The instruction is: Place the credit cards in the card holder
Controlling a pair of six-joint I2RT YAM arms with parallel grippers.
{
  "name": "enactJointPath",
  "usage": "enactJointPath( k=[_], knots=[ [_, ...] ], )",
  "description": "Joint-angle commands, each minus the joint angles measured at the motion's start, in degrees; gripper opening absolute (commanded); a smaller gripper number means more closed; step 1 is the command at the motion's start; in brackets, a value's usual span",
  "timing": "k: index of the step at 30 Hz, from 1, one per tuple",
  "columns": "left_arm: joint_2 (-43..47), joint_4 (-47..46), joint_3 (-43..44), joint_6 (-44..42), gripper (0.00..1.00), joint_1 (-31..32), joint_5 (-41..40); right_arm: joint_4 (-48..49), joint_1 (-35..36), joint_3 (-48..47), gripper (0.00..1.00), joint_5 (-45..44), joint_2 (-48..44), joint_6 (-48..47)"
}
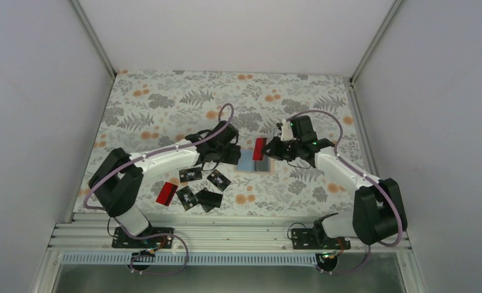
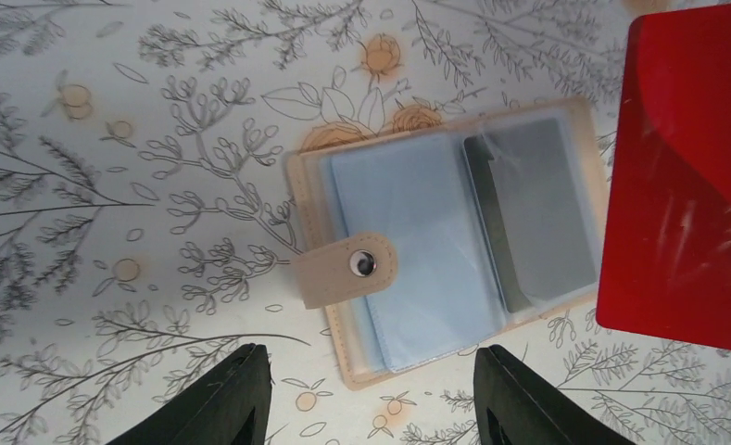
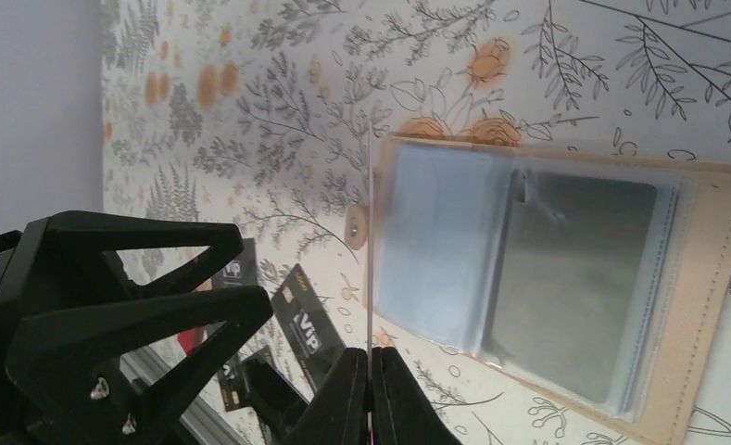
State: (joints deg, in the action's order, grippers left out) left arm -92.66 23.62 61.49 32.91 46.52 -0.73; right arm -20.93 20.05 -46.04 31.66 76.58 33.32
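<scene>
The card holder (image 1: 254, 164) lies open on the flowered cloth, tan outside and light blue inside (image 2: 417, 250), its snap strap (image 2: 354, 269) folded over the left page. A dark card (image 2: 542, 209) sits in its right pocket. My right gripper (image 3: 371, 389) is shut on a red credit card (image 1: 259, 148), held on edge just above the holder; the card fills the right side of the left wrist view (image 2: 686, 176). My left gripper (image 2: 371, 399) hovers open beside the holder's left edge, with nothing between its fingers. Several loose credit cards (image 1: 190, 174) lie at front left, one of them red (image 1: 166, 193).
The left gripper (image 3: 111, 315) crowds the left side of the right wrist view, close to the held card. Black VIP cards (image 3: 301, 320) lie behind it. White walls enclose the table on three sides, and an aluminium rail (image 1: 238, 235) runs along the near edge.
</scene>
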Motion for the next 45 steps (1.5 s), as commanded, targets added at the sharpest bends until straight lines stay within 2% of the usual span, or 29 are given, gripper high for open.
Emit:
enactJointPath(
  k=[1,10,14,20,26,38,45],
  knots=[
    [-3.93,2.43,4.10,-2.40,0.57,1.65,-1.48,-0.73,-0.27,-0.12,0.04,-0.66,1.62,-1.82],
    [-12.74,6.49,12.10,-3.09,0.64,3.81,-7.10,-0.39,-0.28,0.06,0.04,-1.05,4.59,-3.38],
    [-16.34,9.95,15.77,-2.69,0.64,4.74,-10.94,-0.26,-0.37,-0.06,0.04,-0.95,5.41,-3.95],
    [-19.05,10.45,16.16,-1.71,0.62,4.91,-14.27,0.14,-0.54,0.07,0.04,-0.44,6.41,-4.77],
    [-20.22,9.95,16.36,-1.15,0.52,4.98,-15.35,0.56,-0.55,0.03,0.04,0.50,7.92,-5.26],
    [-16.89,7.12,12.79,1.57,0.19,4.98,-16.49,1.24,-0.59,-0.86,0.04,1.52,11.28,-5.16],
    [-17.23,6.38,11.28,2.49,0.17,4.99,-15.97,1.45,-0.64,-1.10,0.04,1.23,12.53,-4.85]
  ],
)
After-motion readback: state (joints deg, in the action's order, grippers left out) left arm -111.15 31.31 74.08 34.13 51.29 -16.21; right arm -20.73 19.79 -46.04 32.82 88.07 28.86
